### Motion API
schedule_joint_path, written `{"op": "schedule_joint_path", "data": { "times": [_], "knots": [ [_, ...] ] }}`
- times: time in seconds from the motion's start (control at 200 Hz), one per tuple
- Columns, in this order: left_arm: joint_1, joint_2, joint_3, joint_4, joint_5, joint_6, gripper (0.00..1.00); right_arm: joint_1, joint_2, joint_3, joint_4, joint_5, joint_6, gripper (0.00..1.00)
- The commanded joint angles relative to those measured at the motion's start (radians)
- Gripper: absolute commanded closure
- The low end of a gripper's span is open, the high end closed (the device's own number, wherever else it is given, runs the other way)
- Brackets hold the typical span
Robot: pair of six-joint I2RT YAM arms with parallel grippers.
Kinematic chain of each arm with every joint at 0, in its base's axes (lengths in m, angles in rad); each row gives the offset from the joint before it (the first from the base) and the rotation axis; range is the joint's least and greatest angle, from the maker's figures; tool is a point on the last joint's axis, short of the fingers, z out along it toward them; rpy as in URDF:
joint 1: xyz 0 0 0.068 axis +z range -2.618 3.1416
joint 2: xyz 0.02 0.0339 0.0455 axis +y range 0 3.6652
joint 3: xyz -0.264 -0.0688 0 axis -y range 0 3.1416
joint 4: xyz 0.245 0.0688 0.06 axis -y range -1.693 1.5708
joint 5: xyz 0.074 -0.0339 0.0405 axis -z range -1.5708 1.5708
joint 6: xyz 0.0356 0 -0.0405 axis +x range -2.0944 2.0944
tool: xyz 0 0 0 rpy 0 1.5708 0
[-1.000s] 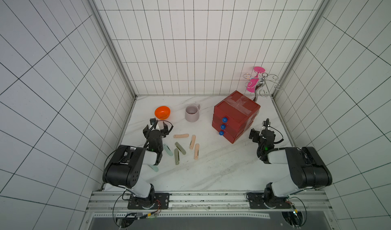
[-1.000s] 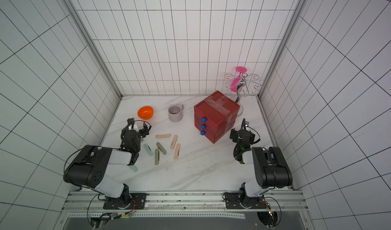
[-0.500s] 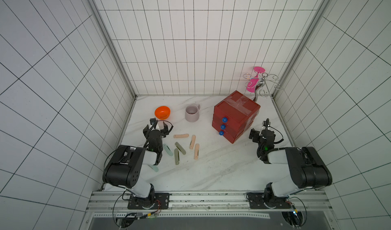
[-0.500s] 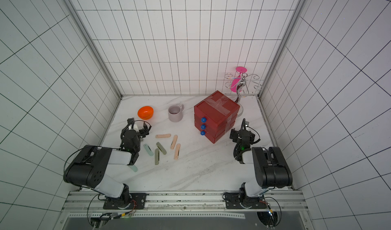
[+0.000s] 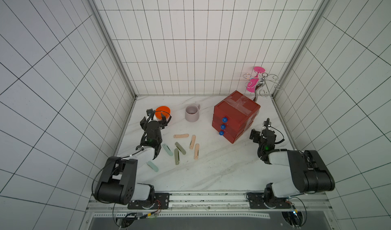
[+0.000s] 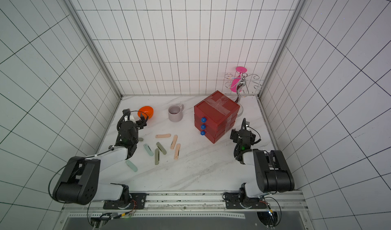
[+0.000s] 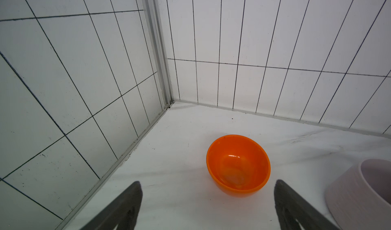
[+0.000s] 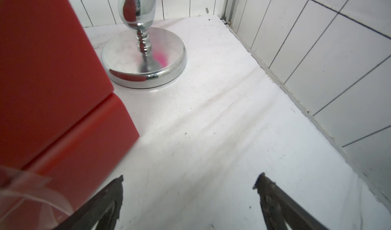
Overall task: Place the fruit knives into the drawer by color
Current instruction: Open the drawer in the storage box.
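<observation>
Several fruit knives lie loose on the white table between the arms: three peach-pink [image 5: 181, 135] [image 6: 174, 142], three olive-grey [image 5: 180, 148] [image 6: 156, 156] and two pale mint [image 5: 167, 149] [image 6: 131, 165]. The drawer [image 5: 237, 112] [image 6: 215, 110] [image 8: 42, 70] is a red chest at the back right, taped on top, with all three blue knobs [image 5: 224, 119] flush. My left gripper [image 5: 156, 115] [image 6: 135, 116] [image 7: 207, 182] is open and empty, low over the table behind the knives. Just right of the chest, my right gripper [image 5: 260, 126] [image 6: 238, 126] [image 8: 191, 176] is also open and empty.
An orange bowl [image 5: 162, 111] [image 7: 238, 165] sits just ahead of the left gripper, a pale mauve mug [image 5: 192, 113] [image 7: 359, 193] to its right. A chrome stand [image 5: 261, 85] [image 8: 143, 57] carrying a pink glass rises behind the chest. Tiled walls close in on three sides.
</observation>
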Motion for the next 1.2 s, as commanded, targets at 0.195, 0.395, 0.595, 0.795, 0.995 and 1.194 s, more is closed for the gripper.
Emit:
{"op": "schedule_joint_path", "data": {
  "times": [0.195, 0.395, 0.595, 0.795, 0.995, 1.194],
  "knots": [
    [0.014, -0.147, 0.166, -0.532, 0.020, -0.385, 0.02, -0.014, -0.196, 0.189, -0.466, 0.369, 0.309, 0.01],
    [0.122, -0.222, 0.152, -0.542, 0.407, -0.472, 0.02, -0.031, -0.411, 0.207, -0.810, 0.359, 0.560, 0.01],
    [0.064, -0.221, 0.276, -0.729, 0.535, -0.391, 0.03, -0.030, -0.545, 0.251, -0.985, 0.105, 0.489, 0.01],
    [-0.087, -0.223, 0.368, -0.777, 0.587, -0.346, 0.02, -0.030, -0.562, 0.412, -1.239, -0.033, 0.454, 0.01],
    [-0.177, -0.157, 0.505, -0.824, 0.667, -0.339, 0.02, -0.028, -0.618, 0.577, -1.451, -0.063, 0.403, 0.01],
    [-0.200, -0.060, 0.604, -0.823, 0.756, -0.346, 0.02, -0.028, -0.650, 0.724, -1.589, -0.104, 0.358, 0.01]
  ]
}}
